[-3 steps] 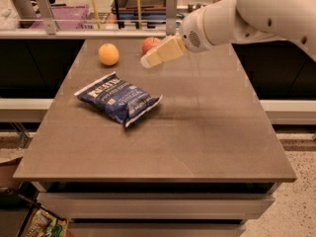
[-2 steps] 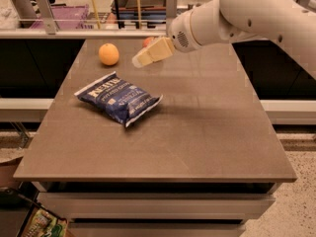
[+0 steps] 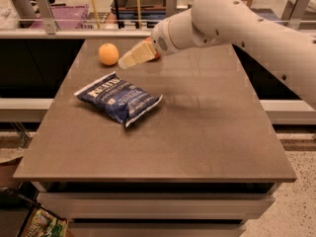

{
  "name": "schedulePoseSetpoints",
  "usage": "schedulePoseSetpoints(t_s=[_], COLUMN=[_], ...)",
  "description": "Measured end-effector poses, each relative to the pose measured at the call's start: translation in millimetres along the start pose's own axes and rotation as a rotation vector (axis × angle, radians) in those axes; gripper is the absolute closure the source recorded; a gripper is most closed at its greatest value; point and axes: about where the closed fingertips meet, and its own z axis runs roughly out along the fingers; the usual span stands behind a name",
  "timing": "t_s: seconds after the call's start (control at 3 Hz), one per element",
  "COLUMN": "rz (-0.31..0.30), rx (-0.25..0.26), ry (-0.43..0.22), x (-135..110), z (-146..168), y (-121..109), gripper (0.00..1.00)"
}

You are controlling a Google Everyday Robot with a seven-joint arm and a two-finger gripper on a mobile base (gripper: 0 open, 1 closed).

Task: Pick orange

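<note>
The orange (image 3: 108, 54) is a small round yellow-orange fruit at the far left of the brown table (image 3: 197, 132). My gripper (image 3: 124, 61) hangs above the table just right of the orange, its pale fingers pointing left toward it with a small gap between. A red apple (image 3: 156, 55) is almost wholly hidden behind the gripper's wrist; only a sliver shows.
A blue chip bag (image 3: 119, 98) lies flat on the table in front of the orange, below the gripper. A rail with posts (image 3: 44, 11) and shelving run behind the table's far edge. The table's edge drops off to the right.
The gripper and arm have swung left across the far part of the table, past the apple and close to the orange. The orange and chip bag have not moved.
</note>
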Motion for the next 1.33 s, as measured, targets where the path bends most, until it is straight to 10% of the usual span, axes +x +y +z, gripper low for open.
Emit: schedulePoseSetpoints(t_s=[1.33], rz=[-0.062], rx=[-0.065], ry=[-0.108], x=[-21.2], z=[80.4], y=[-1.6], gripper=[0.00])
